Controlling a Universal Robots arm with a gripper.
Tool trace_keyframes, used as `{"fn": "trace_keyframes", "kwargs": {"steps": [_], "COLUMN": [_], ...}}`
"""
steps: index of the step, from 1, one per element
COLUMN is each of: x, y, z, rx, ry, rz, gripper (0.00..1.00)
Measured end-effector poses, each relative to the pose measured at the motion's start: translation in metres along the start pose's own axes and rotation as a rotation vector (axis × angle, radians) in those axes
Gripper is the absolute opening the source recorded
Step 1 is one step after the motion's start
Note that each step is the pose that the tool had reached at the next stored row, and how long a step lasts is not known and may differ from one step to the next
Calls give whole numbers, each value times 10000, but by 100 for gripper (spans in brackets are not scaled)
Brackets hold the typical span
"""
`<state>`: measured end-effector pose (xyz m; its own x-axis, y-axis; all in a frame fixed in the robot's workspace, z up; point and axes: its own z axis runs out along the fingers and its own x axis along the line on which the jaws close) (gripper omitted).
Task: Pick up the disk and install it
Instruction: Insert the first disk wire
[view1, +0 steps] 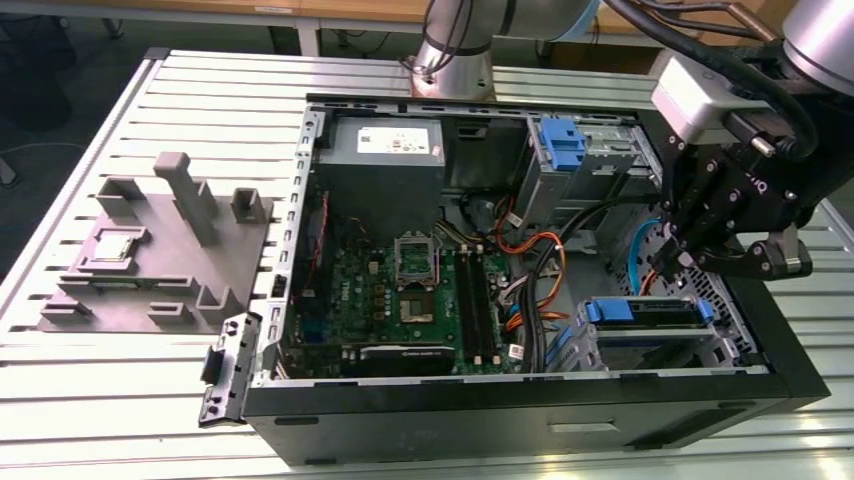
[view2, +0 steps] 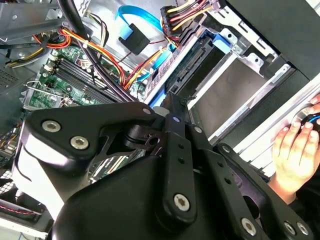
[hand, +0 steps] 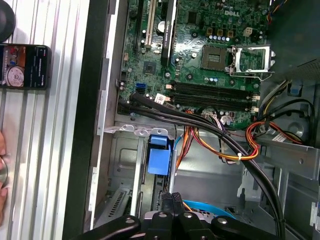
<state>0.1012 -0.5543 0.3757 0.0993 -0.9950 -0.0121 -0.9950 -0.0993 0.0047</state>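
Disk is where we start: it sits in the lower drive cage of the open computer case, in the corner of the case toward the exterior view's right, with its blue carrier frame facing up. In the first wrist view we see the blue tab of that frame seated between the metal walls of the cage.

The gripper hangs just above the disk, a little toward the inside of the case, and we see a gap between the two. In the first wrist view its two black fingertips lie pressed side by side with nothing between them, so we read the gripper as closed and empty; they point at the blue tab, near it but apart.

In the second wrist view a person's hand rests on the slatted table beyond the case wall. A phone lies on the table outside the case. The motherboard fills the case floor beside the cage, a bare blue bracket stands in the upper bay, and a grey fixture sits on the table at the exterior view's left
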Motion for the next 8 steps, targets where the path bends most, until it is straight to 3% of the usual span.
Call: {"fn": "trace_keyframes", "kwargs": {"steps": [3, 5, 8], "x": [0, 0, 0], "y": [0, 1, 0], "z": [3, 3, 8], "rx": [75, 263, 631], "ry": [10, 34, 88], "rz": [-344, -497, -534], "gripper": [12, 12, 12]}}
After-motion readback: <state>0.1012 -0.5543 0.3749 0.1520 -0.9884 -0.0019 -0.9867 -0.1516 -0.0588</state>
